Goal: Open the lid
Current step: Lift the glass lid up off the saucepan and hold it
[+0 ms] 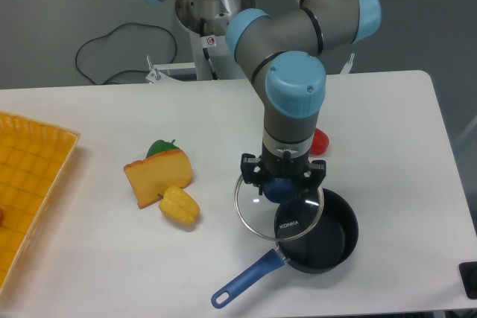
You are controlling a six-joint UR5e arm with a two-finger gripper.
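Blue, black and white around the saucepan, warm yellows and orange farther off.

The saucepan (pixel 328 240) is dark inside with a blue handle; over its rim, the lid (pixel 279 206) is clear glass with a silvery rim, a blue knob and white lettering. Above it, the hand (pixel 283 178) is black, on a grey arm (pixel 291 42) with light-blue caps. Behind the saucepan lies a red thing (pixel 319 140). Well away from it on the white desk (pixel 97 258) sit an orange wedge (pixel 156 175), a yellow pepper (pixel 180 205), a green piece (pixel 159 147) and a yellow grid-patterned tray (pixel 26 184).

The lid (pixel 279 208) overhangs the saucepan's (pixel 320 236) left rim.
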